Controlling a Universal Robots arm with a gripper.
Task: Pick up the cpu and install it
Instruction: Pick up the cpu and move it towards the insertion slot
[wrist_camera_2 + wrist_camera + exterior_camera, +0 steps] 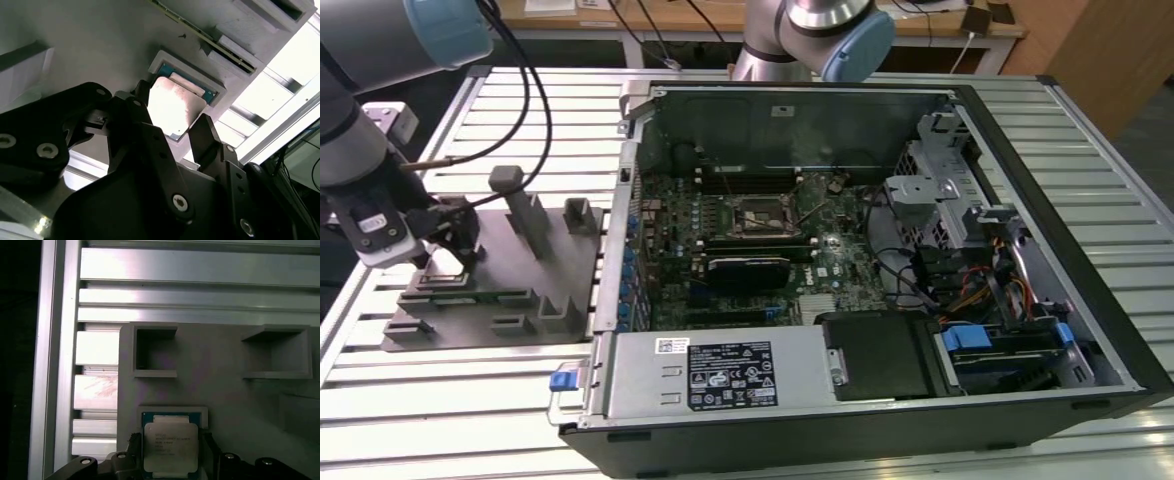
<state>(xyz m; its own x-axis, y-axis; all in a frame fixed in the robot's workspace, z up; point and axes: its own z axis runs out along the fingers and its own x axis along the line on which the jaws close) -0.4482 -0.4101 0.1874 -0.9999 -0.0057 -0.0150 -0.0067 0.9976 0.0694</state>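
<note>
Open around the cpu (175,105) in the second wrist view, the gripper (172,111) hangs over a grey fixture (75,50); the exterior view adds the open computer case (801,125) alongside.

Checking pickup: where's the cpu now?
In both wrist views the cpu is at the grey fixture's recess, by the end effector, exterior view's left.

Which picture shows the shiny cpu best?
The first wrist view: the cpu faces that camera flat, its silvery top plain, between the open claw fingers. The second wrist view shows it slanted, partly behind a claw finger. In the exterior view it is too small to tell.
</note>
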